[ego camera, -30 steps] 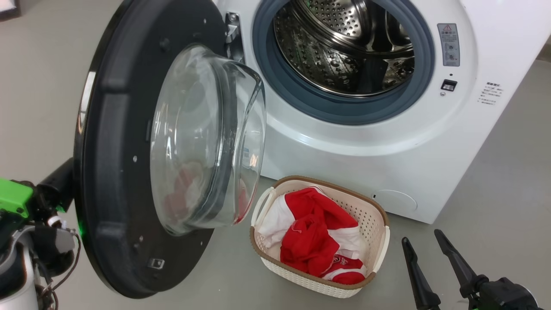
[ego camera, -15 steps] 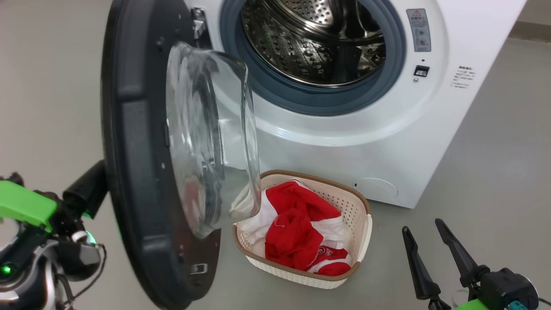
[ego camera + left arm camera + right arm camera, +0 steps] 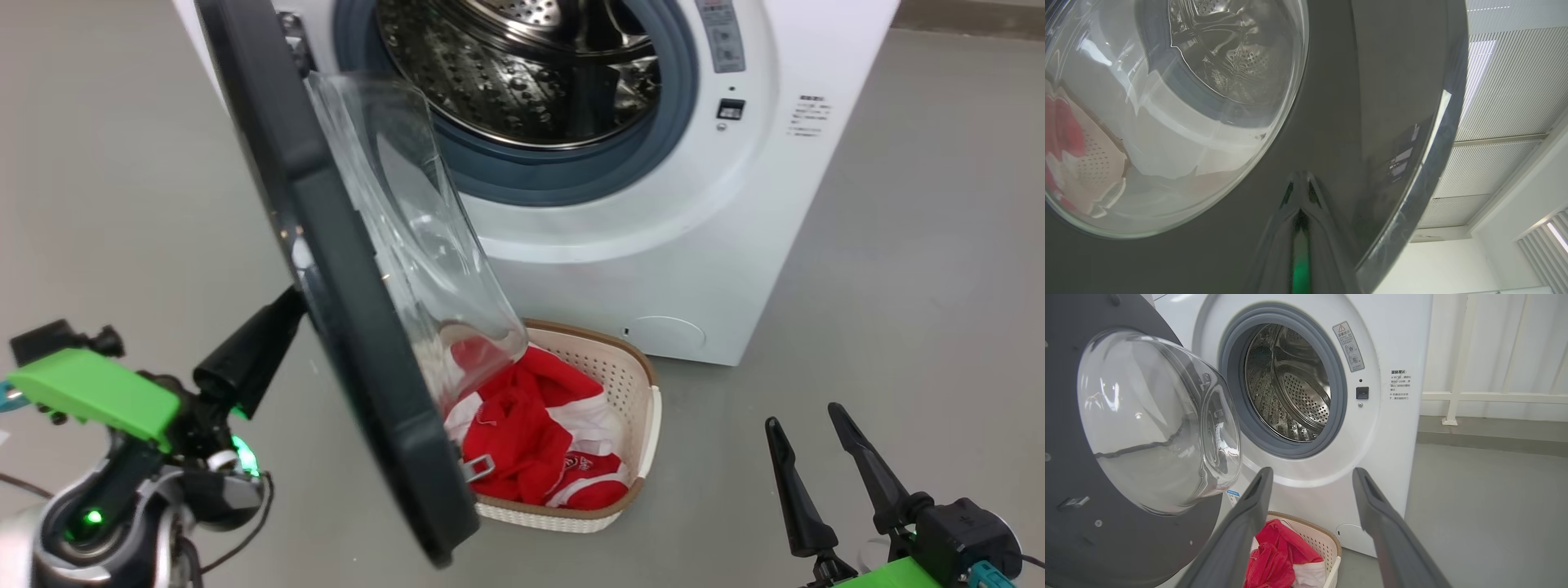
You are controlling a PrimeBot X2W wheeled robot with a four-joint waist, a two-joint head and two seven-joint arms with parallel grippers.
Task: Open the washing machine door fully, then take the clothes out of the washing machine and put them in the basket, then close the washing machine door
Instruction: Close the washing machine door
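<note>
The washing machine (image 3: 653, 245) stands with its steel drum (image 3: 522, 73) showing no clothes inside. Its door (image 3: 343, 269) hangs part open, the black rim nearly edge-on, the glass bowl (image 3: 408, 212) facing the opening. My left gripper (image 3: 282, 314) is shut, its tip (image 3: 1300, 181) pressed against the door's outer black face (image 3: 1363, 102). The red and white clothes (image 3: 522, 433) lie in the cream basket (image 3: 645, 416) on the floor below the door. My right gripper (image 3: 816, 433) is open and holds nothing, off to the right of the basket (image 3: 1327, 539), pointing at the machine (image 3: 1392, 437).
Grey floor (image 3: 898, 245) spreads to the right of the machine and around the basket. A white railing (image 3: 1453, 396) with pale curtains runs behind the machine's right side. The door's lower edge (image 3: 433, 539) overhangs the basket's left side.
The door has swung toward the drum opening, now nearly edge-on, with my shut left gripper following behind it. The head view itself has shifted. The right gripper stays open.
</note>
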